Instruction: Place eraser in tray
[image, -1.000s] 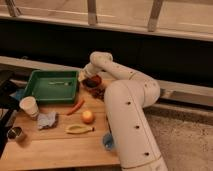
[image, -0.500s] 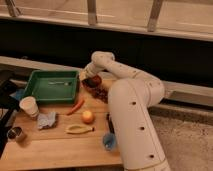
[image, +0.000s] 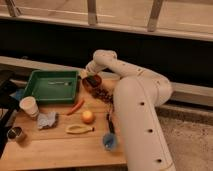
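Observation:
The green tray (image: 35, 92) lies at the back left of the wooden table (image: 55, 147). Just right of it stands a round brown bowl (image: 96, 85). My gripper (image: 90, 78) reaches down from the white arm (image: 107, 59) above this bowl, at the tray's right rim. It is shut, and a small dark block, the eraser (image: 92, 80), shows at its tips, above the bowl. Part of the eraser is covered by the gripper.
A thin object (image: 60, 83) lies in the tray. On the table are a white cup (image: 28, 106), a grey cloth (image: 47, 120), a red carrot-like piece (image: 76, 106), an orange (image: 88, 116), a banana (image: 80, 129), a blue cup (image: 110, 141) and a metal can (image: 16, 133). The robot's body (image: 140, 125) blocks the right side.
The gripper has stayed at the brown bowl and closed there. The arm has shifted to the right.

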